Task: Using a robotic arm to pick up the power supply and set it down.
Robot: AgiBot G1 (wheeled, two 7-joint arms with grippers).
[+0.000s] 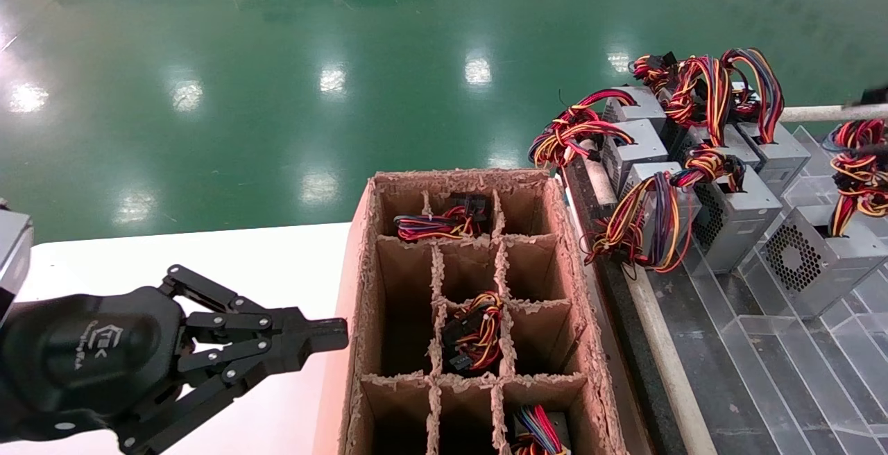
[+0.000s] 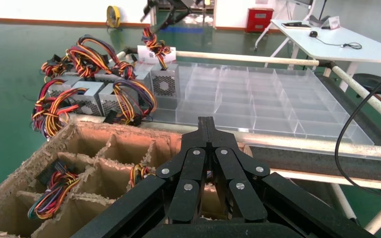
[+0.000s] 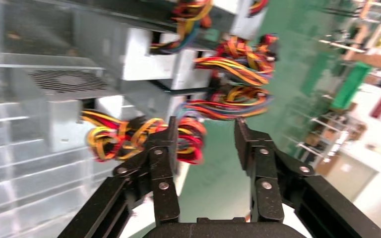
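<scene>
Head view: cardboard box [image 1: 361,268] compartments hold wire bundles [image 1: 479,333].

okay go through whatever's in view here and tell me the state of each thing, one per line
Left gripper: fingers shut, empty, beside the cardboard box.
Right gripper: fingers open, empty, near a wire bundle.
Cardboard box: open-topped, divided; three cells hold wired units, the others look empty.
Power supplies: upright, clustered on the clear tray.
Clear tray: mostly unfilled.
</scene>
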